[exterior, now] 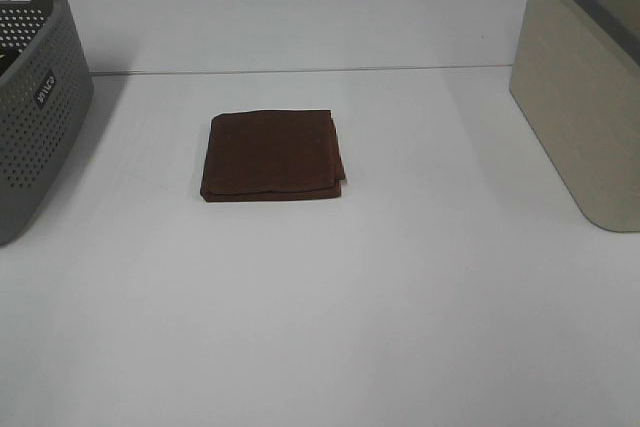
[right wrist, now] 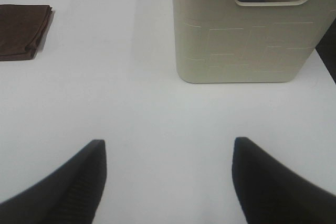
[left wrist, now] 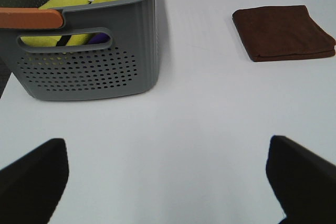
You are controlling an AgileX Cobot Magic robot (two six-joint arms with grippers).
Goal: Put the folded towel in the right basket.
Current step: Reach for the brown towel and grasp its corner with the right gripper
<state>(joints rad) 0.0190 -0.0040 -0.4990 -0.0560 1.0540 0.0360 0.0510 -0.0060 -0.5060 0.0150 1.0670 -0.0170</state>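
A folded dark brown towel [exterior: 272,155] lies flat on the white table, a little left of centre. It also shows in the left wrist view [left wrist: 282,32] and at the edge of the right wrist view [right wrist: 23,31]. The beige right basket [exterior: 588,87] stands at the right edge and shows in the right wrist view [right wrist: 247,32]. My left gripper [left wrist: 168,182] is open and empty, near the grey basket. My right gripper [right wrist: 168,177] is open and empty, in front of the beige basket. Neither gripper shows in the high view.
A grey perforated basket [exterior: 35,97] stands at the left edge. In the left wrist view it [left wrist: 89,61] holds yellow and blue cloth [left wrist: 84,3]. A white wall rises behind the table.
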